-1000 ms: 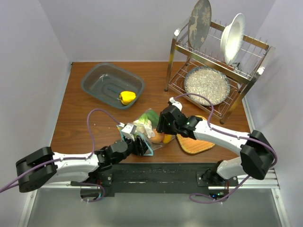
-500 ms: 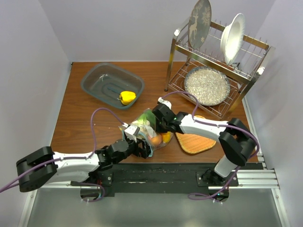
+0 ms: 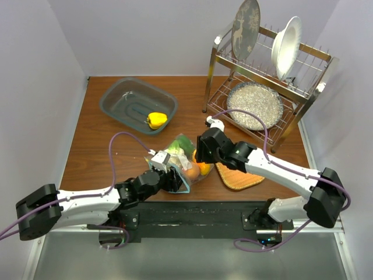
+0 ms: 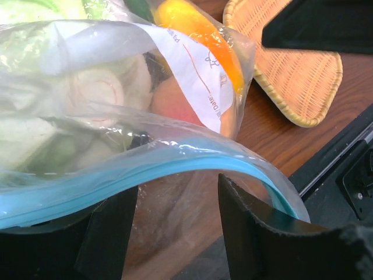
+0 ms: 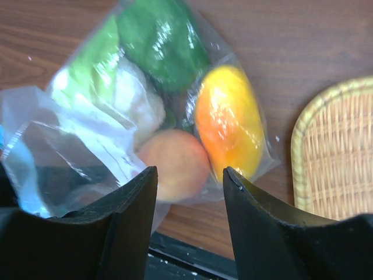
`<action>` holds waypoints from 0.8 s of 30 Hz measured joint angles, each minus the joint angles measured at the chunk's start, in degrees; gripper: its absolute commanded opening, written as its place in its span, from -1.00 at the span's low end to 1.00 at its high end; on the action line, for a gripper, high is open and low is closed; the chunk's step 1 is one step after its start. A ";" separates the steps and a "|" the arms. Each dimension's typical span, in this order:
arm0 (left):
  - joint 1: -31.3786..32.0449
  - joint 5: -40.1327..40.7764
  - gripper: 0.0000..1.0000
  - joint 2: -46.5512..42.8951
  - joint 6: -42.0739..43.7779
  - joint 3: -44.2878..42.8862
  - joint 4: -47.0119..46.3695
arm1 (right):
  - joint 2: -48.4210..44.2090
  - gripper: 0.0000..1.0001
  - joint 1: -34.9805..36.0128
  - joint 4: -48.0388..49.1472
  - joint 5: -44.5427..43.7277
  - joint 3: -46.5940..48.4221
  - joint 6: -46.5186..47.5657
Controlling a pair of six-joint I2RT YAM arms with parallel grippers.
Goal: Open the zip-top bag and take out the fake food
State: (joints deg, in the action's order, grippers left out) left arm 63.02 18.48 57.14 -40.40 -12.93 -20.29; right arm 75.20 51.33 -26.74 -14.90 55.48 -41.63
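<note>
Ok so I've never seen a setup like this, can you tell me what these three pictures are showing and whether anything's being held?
These are two robot arms, left arm and right arm, bolted at the near edge of a wooden table, each ending in a two-finger gripper. The wide picture comes from a camera overhead; the close-ups come from wrist cameras. On the table lies a clear zip-top bag holding toy food: a peach, a cauliflower, a green piece and a yellow-orange piece. Farther back, a grey tub holds a yellow bell pepper; a woven mat and dish rack sit right. The left gripper stands open at the bag's teal zip strip; the right gripper hangs open above the bag. Neither grips anything.
</note>
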 measured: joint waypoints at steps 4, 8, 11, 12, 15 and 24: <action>0.00 1.14 0.37 0.11 -2.56 0.00 1.18 | 2.05 -0.37 0.00 0.55 1.66 -2.40 -1.86; 0.00 2.47 0.54 0.26 -4.92 0.02 1.60 | 6.78 -0.45 0.00 2.51 2.60 -2.40 -3.13; 0.00 3.06 0.59 0.63 -6.23 0.02 1.27 | 9.94 -0.53 0.04 4.04 2.78 -2.32 -3.19; 0.00 3.28 0.64 0.98 -6.75 0.02 1.25 | 10.93 -0.54 0.11 4.44 3.04 -2.23 -3.21; 0.15 4.24 0.76 2.27 -8.41 0.02 1.38 | 13.20 -0.51 1.22 4.98 2.67 -1.33 -2.69; 2.78 7.28 0.88 5.03 -11.28 -0.61 3.39 | 17.97 0.14 5.57 5.22 0.92 0.85 0.37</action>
State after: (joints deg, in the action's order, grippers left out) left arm 65.80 25.76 62.17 -51.68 -13.54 -16.91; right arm 93.17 56.90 -21.52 -13.98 56.34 -41.25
